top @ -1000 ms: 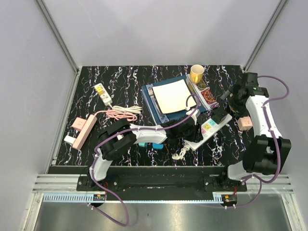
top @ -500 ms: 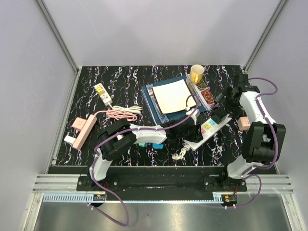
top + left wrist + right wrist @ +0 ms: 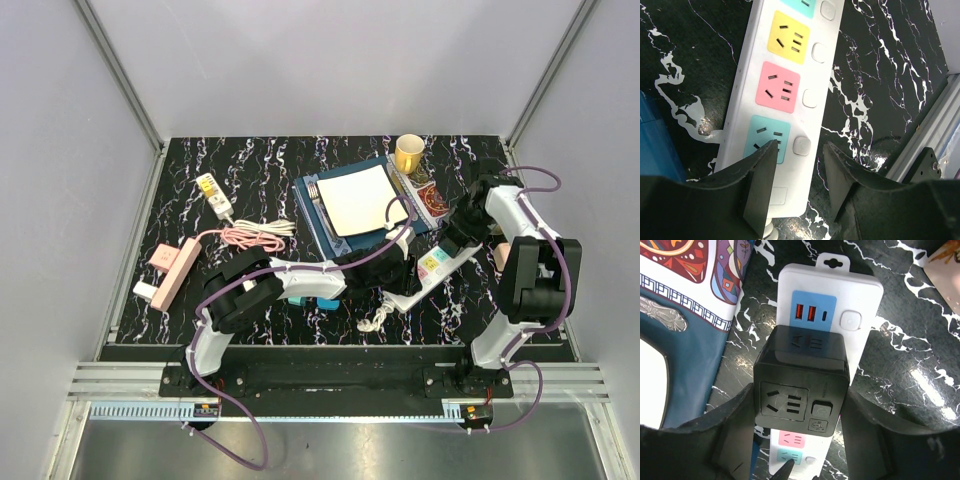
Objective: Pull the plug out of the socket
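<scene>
A white power strip (image 3: 436, 264) with coloured sockets lies slanted on the black marbled table; its socket faces show in the left wrist view (image 3: 785, 60) and its USB end in the right wrist view (image 3: 855, 295). A black cube plug (image 3: 802, 380) stands plugged into it (image 3: 457, 239). My right gripper (image 3: 801, 405) straddles the plug with both fingers against its sides. My left gripper (image 3: 800, 150) is at the strip's cord end (image 3: 400, 285). Its jaws are apart: one finger (image 3: 762, 175) rests over the teal socket, the other over the table beside the strip.
A blue placemat with a white plate (image 3: 355, 198) and a yellow mug (image 3: 409, 153) lie just behind the strip. A small pink box (image 3: 507, 257) sits to its right. A pink strip (image 3: 172, 268), a small white strip (image 3: 213, 193) and a coiled pink cable (image 3: 258, 235) are at left.
My right arm came down onto the black plug and its jaws closed around it. My left gripper stayed where it was.
</scene>
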Controlling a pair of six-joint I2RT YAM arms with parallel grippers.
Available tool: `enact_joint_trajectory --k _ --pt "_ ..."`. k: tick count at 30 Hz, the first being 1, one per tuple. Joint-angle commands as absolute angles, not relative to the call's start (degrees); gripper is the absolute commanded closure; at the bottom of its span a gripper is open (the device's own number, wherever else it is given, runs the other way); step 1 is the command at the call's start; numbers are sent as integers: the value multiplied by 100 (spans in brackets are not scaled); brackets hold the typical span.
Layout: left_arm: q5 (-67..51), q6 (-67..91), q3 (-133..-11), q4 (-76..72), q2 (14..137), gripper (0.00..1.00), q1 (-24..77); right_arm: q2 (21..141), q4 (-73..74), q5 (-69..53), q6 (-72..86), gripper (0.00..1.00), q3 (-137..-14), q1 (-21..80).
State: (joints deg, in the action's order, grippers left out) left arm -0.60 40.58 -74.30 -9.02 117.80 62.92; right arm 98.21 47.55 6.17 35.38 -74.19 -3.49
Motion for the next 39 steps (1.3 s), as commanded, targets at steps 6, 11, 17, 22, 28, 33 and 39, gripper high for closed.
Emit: enact_joint_trajectory --k 6,11,17,22,28,33,39 --pt "255 4025 -6961 791 12304 50 6284 9738 5106 924 3612 59 -8015 -316" --pt "281 4008 -7075 949 12296 50 6284 9852 5141 554 3630 62 -8209 -325" --pt "132 4043 -7207 1064 12296 50 6284 9879 5046 203 3744 66 -8087 -334" --pt "26 3780 -7549 1037 11655 48 6275 9695 4808 421 3736 67 -7454 -334" --pt "-544 3516 -8252 958 11347 60 6284 9633 4799 501 3621 67 -7295 -334" --pt "-835 3498 -8569 713 11531 89 6249 9528 4790 510 3577 67 -7225 -343" --pt "-1292 3639 -8613 115 11979 100 6205 9483 4772 396 3560 67 -7146 -343"
